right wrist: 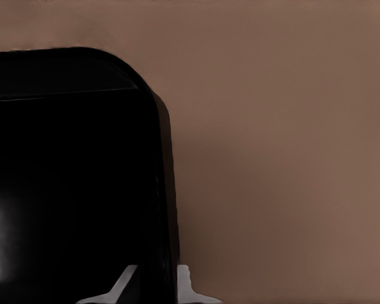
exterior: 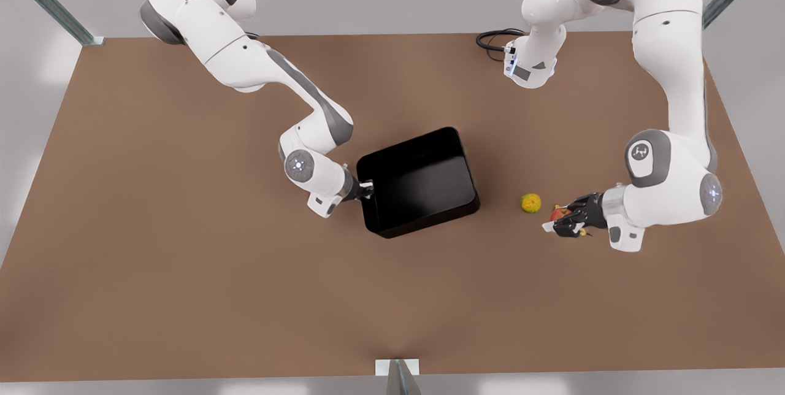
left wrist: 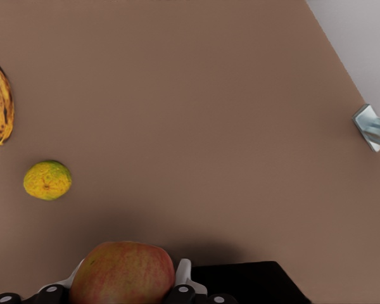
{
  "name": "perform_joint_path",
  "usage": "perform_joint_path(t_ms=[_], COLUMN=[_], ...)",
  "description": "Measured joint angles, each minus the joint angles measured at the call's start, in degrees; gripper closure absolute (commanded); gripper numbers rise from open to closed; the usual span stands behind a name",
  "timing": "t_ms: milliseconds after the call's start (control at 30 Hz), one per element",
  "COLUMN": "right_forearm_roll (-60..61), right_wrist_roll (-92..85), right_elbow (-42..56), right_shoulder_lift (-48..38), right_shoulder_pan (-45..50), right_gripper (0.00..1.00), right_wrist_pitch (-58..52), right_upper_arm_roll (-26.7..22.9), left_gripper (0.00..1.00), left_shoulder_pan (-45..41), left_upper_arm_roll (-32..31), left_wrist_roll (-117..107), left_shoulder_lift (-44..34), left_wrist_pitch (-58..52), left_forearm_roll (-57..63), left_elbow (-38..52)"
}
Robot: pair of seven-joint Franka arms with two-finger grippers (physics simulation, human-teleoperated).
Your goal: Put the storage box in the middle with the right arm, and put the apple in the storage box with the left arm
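The black storage box stands near the table's middle, slightly turned. My right gripper is at its wall on the front view's left. In the right wrist view the box wall runs between the two white fingertips, and the gripper is shut on it. My left gripper is well above the table at the front view's right. It is shut on the red apple. The apple sits between its fingers in the left wrist view.
A yellow-green round fruit lies between the box and the left gripper. A spotted banana lies close by. A black cable coils at the table's back. A metal bracket marks the front edge.
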Motion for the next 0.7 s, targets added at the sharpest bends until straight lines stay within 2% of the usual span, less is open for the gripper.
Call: perform_joint_path(t_ms=[133, 200, 300, 367, 500, 533, 567, 600, 633, 667, 700], right_forearm_roll=[0.2, 0.4, -2.1, -9.1, -15.0, -16.3, -16.0, -16.6, -18.3, -14.8, -12.6], right_wrist_roll=[-1.5, -7.9, -16.3, -19.2, -20.5, -19.6, -19.9, -19.0, -18.7, -20.5, -21.7], right_elbow=[2.6, 8.0, 8.0, 7.7, 8.0, 8.2, 12.4, 17.7, 12.7, -0.2, -3.7], right_shoulder_lift=[-0.3, -3.1, -10.3, -15.4, -19.5, -24.3, -27.5, -30.4, -38.5, -47.8, -49.8], right_shoulder_pan=[-1.2, -5.9, -13.6, -16.3, -19.2, -19.1, -18.5, -19.3, -21.8, -20.2, -19.3], right_gripper=[0.0, 0.0, 0.0, 0.0, 0.0, 0.0, 0.0, 0.0, 0.0, 0.0, 0.0], right_wrist_pitch=[-2.4, -15.8, -29.6, -37.9, -44.2, -46.7, -51.9, -57.0, -56.5, -47.5, -46.0], right_upper_arm_roll=[0.0, 0.2, 0.1, -0.2, -0.5, -1.8, -5.0, -8.1, -11.0, -16.2, -17.3], left_gripper=[0.49, 0.49, 0.49, 0.49, 0.46, 0.43, 0.42, 0.11, 0.0, 0.0, 0.0], left_shoulder_pan=[-1.3, -3.3, -11.1, -15.4, -17.3, -17.9, -20.5, -21.0, -21.4, -21.6, -21.7], left_upper_arm_roll=[-10.1, -14.1, -14.4, -14.4, -16.7, -16.7, -16.7, -16.6, -16.6, -16.6, -16.7], left_wrist_roll=[-3.9, -11.2, -20.2, -27.9, -29.6, -29.7, -30.2, -30.7, -30.9, -31.4, -31.4], left_shoulder_lift=[0.8, 1.9, 2.0, 2.3, 5.1, 5.6, 6.4, 6.9, 6.8, 6.5, 6.3], left_wrist_pitch=[0.4, 1.8, 5.0, 8.8, 13.4, 14.1, 14.1, 14.1, 13.1, 12.0, 10.8], left_forearm_roll=[14.4, 20.3, 26.2, 28.8, 32.6, 33.2, 33.8, 34.5, 34.9, 35.1, 34.7], left_elbow=[-0.9, -1.1, -2.1, -3.8, -4.7, -4.7, -4.5, -4.4, -4.5, -5.2, -5.4])
